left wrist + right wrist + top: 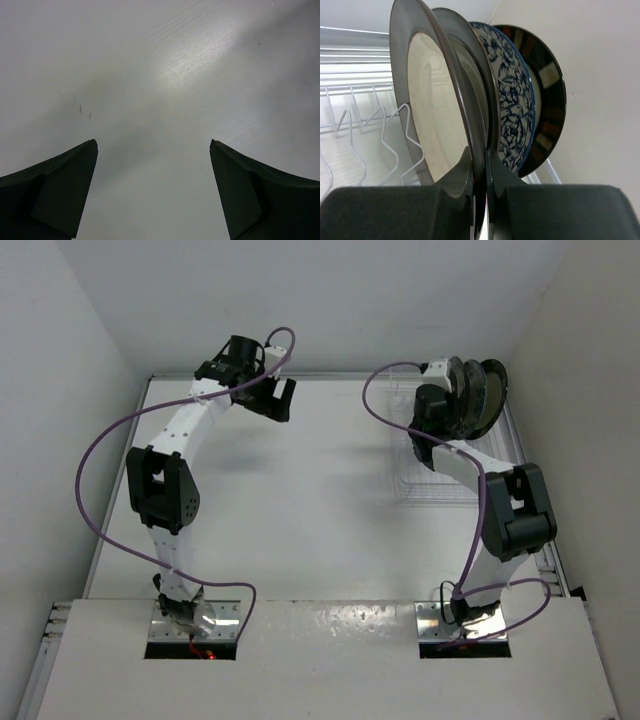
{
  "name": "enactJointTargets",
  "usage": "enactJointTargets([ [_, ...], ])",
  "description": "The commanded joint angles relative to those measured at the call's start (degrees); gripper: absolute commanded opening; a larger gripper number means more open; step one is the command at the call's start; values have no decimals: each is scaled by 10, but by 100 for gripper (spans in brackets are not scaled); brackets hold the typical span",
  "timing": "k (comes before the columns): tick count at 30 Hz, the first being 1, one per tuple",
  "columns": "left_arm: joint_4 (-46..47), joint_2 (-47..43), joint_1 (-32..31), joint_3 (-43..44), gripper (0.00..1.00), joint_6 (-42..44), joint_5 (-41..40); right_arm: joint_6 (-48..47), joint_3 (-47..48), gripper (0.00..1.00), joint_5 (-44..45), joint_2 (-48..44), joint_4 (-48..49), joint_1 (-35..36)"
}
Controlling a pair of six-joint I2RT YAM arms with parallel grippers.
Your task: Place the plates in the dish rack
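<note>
Plates (475,390): four round dinner plates stand upright on edge, close-packed, at the 2 o'clock corner of the white table (320,490), in the far end of the pale, see-through dish rack (435,490) with thin upright prongs. In the right wrist view, from 9 toward 3 o'clock, they are the near grey-rimmed plate (435,115) with a cream centre, the second grey-rimmed plate (462,55), the blue floral plate (510,100) and the dark checked-rim plate (550,85).

The right gripper (479,160) is narrowed to a slit that appears to pinch the near plate's rim at 6 o'clock. The left gripper (152,145) hangs spread wide over bare table at 11 o'clock, holding nothing.

The step in hand is probably release. Confirm the rim is seated between prongs, part the fingers gently, then back off along the plate's plane so no neighbour is nudged.

Count: four plates, all racked; one rack; two grippers.
</note>
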Motion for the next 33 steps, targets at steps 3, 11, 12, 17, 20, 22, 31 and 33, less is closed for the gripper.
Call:
enactJointTargets([
  [3,10,-17,5,-4,99,2,9,100,5,0,42,-47,33,-3],
  [11,10,-22,5,-10,99,2,9,215,9,0,42,-39,-35,-28],
  [12,10,-22,5,-10,99,2,9,222,11,0,41,-38,-41,-30],
  [17,10,-22,5,-10,99,2,15,219,25,18,27,-39,-73,-30],
  [20,10,-22,5,-10,99,2,20,220,16,41,18,-56,-76,-28],
  [22,10,-22,5,-10,99,2,20,213,16,53,15,-69,-80,-26],
  [31,10,-22,5,-10,99,2,37,181,22,63,7,-107,-91,-19],
  [33,10,-22,5,-10,99,2,37,177,25,63,5,-109,-95,-19],
])
